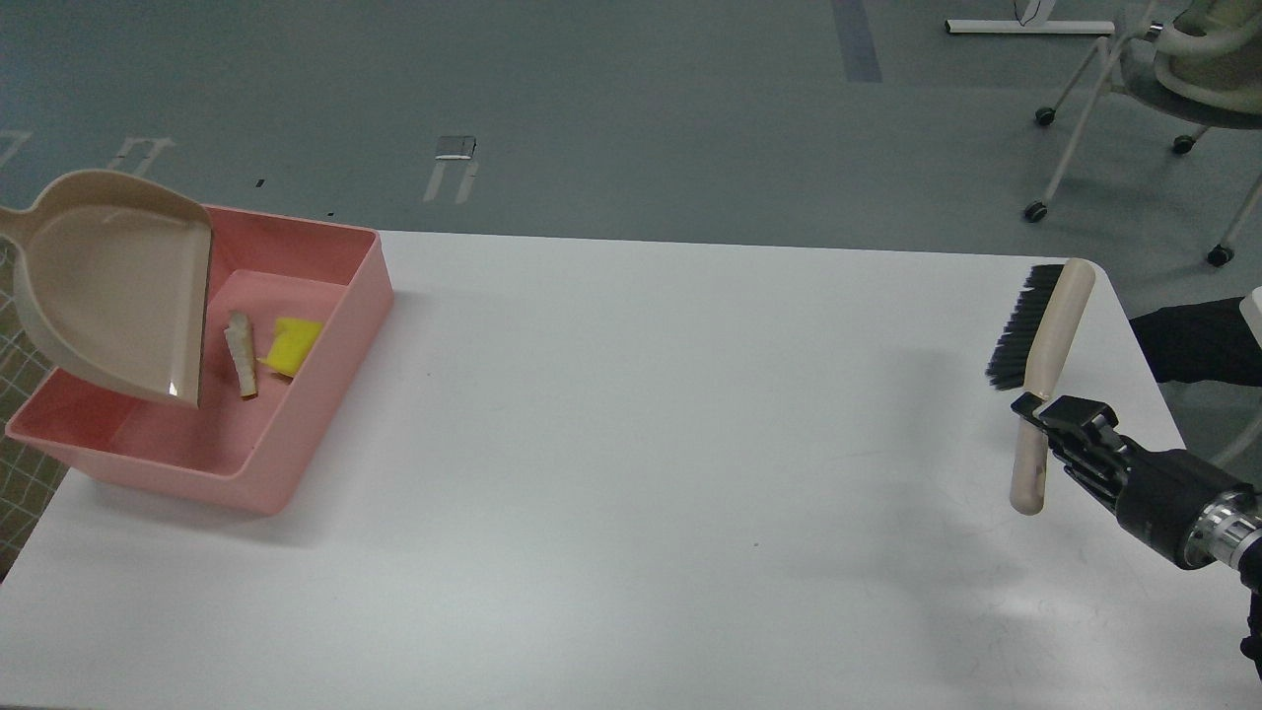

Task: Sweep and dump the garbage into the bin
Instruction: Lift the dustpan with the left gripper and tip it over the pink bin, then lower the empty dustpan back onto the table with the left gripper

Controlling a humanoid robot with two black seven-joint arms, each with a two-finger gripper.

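The pink bin (325, 380) stands at the table's left. Inside it lie the yellow chunk (292, 344) and the white bread slice (241, 367), seen on edge. The beige dustpan (108, 281) hangs tilted steeply over the bin's left part, empty, its lip pointing down. Its handle runs off the left edge; my left gripper is out of view. My right gripper (1037, 414) is shut on the beige handle of a black-bristled brush (1043, 340), held upright above the table's right edge.
The white table (631, 473) spreads between bin and brush. Rolling chairs (1163, 79) stand on the floor at the far right. A checkered surface (20, 463) shows past the table's left edge.
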